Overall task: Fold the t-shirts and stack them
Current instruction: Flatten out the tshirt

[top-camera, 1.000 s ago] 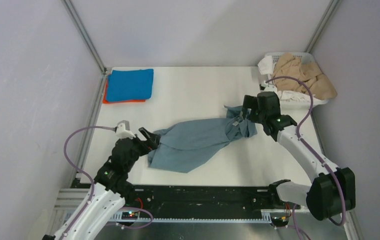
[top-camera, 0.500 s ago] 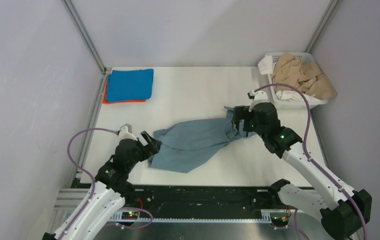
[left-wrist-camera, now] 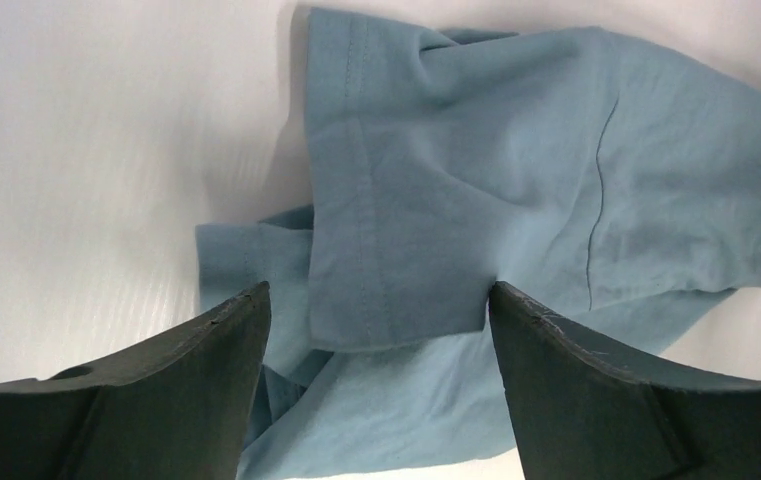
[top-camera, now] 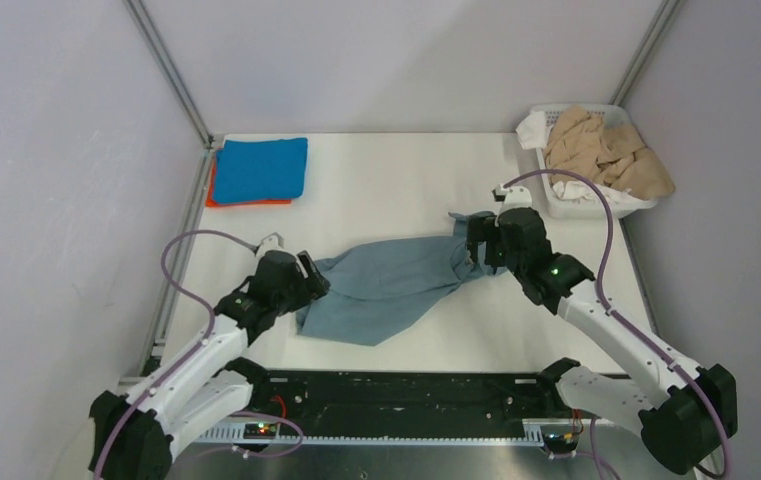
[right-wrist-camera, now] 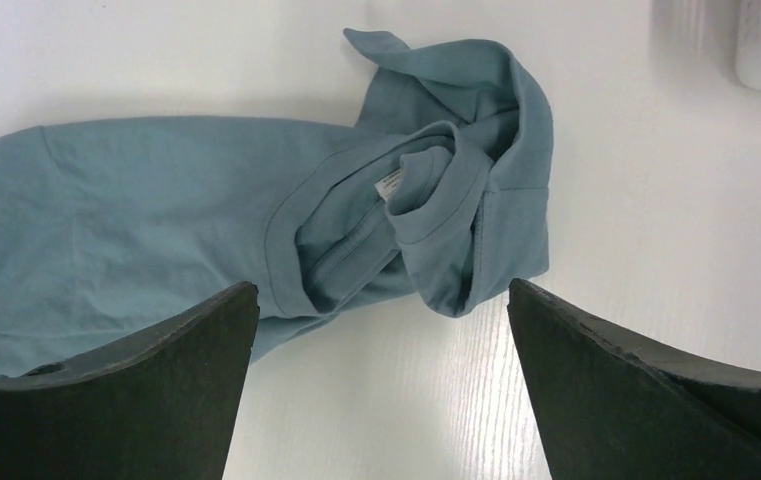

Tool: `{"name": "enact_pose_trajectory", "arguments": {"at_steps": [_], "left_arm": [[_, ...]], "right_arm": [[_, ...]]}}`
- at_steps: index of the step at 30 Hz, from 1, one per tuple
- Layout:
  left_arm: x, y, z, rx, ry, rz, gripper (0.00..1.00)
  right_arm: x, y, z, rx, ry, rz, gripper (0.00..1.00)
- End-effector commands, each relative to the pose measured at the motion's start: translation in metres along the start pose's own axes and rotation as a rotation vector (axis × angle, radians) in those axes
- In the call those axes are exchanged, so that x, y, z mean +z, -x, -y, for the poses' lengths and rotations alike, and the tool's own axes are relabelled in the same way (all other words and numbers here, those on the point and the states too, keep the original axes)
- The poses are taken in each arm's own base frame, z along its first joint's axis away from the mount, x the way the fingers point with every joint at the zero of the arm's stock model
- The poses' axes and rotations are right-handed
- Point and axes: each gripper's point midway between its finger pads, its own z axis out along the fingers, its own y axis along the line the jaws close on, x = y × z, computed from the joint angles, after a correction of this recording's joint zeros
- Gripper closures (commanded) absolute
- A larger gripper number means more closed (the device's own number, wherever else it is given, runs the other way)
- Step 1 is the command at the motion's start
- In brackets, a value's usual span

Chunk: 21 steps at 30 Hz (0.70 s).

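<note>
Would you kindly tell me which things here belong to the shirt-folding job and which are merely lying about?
Job: grey-blue shirt; blue shirt; orange shirt; tan shirt; white shirt.
Lying about: basket; table.

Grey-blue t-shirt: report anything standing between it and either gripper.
Nothing visible does. The left gripper is open just over the hemmed end of the grey-blue t-shirt, and the right gripper is open over its collar end. Neither wrist view shows any other thing between fingers and cloth.
</note>
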Motion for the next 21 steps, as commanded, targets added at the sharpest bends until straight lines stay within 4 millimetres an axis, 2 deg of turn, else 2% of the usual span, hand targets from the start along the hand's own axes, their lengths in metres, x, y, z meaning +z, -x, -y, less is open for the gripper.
{"name": "enact_pose_trajectory", "arguments": {"at_steps": [1,4,9,12,18,20,21], "left_arm": [[0.005,0.03,0.022,0.009,-0.021,0.073,0.18],[0.012,0.036,0.028,0.016,-0.014,0.079,0.22],[0.025,0.03,0.034,0.045,-0.013,0.022,0.34],[0.027,0.028,0.039,0.054,-0.025,0.004,0.47],[0.021,0.037,0.038,0.052,-0.029,0.048,0.64],[0.019,0.04,0.039,0.051,-0.03,0.065,0.72],[0.018,0.042,0.039,0.051,-0.031,0.071,0.81]], "right_arm": [[0.009,0.002,0.011,0.031,-0.055,0.015,0.0],[0.014,-0.005,0.017,0.034,-0.08,-0.011,0.01],[0.017,-0.008,0.024,0.034,-0.112,-0.024,0.01],[0.017,-0.007,0.027,0.041,-0.12,-0.022,0.01],[0.021,-0.007,0.026,0.04,-0.114,-0.023,0.01],[0.023,-0.007,0.026,0.035,-0.115,-0.025,0.01],[0.024,-0.009,0.026,0.032,-0.117,-0.029,0.01]]}}
